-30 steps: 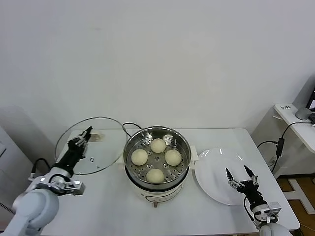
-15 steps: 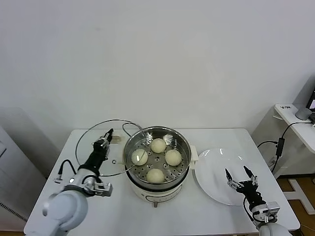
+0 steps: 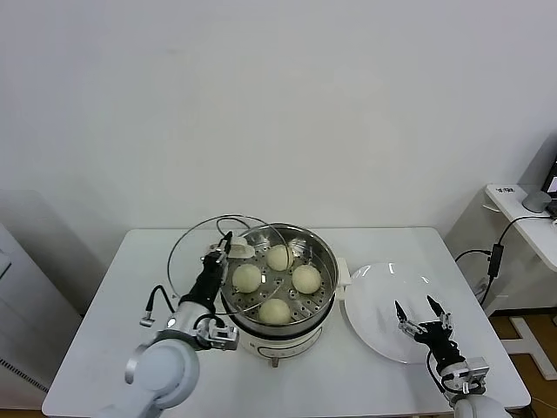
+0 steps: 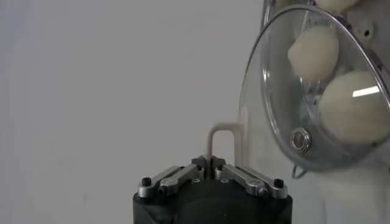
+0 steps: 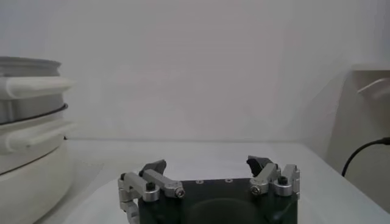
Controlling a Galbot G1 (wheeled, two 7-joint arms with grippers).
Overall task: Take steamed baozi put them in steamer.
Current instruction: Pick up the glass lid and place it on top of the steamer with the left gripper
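The steamer (image 3: 277, 335) stands mid-table with several pale baozi on its perforated tray, among them ones at the back (image 3: 279, 257), left (image 3: 247, 278) and right (image 3: 305, 279). My left gripper (image 3: 221, 248) is shut on the white handle (image 4: 222, 141) of the glass lid (image 3: 196, 257) and holds it tilted over the steamer's left rim. In the left wrist view my left gripper (image 4: 210, 162) grips the handle, and two baozi (image 4: 314, 52) show through the lid (image 4: 277, 122). My right gripper (image 3: 420, 314) is open and empty over the white plate (image 3: 374, 296). It also shows in the right wrist view (image 5: 207, 167).
The steamer's white base (image 5: 24, 158) shows at the side of the right wrist view. A black cord (image 3: 228, 223) runs behind the steamer. A side desk (image 3: 522, 218) with a cable stands at the far right. Bare table lies to the left (image 3: 113, 287).
My left arm has carried the glass lid rightward from the table's left side to the steamer's left rim. The right gripper has barely moved.
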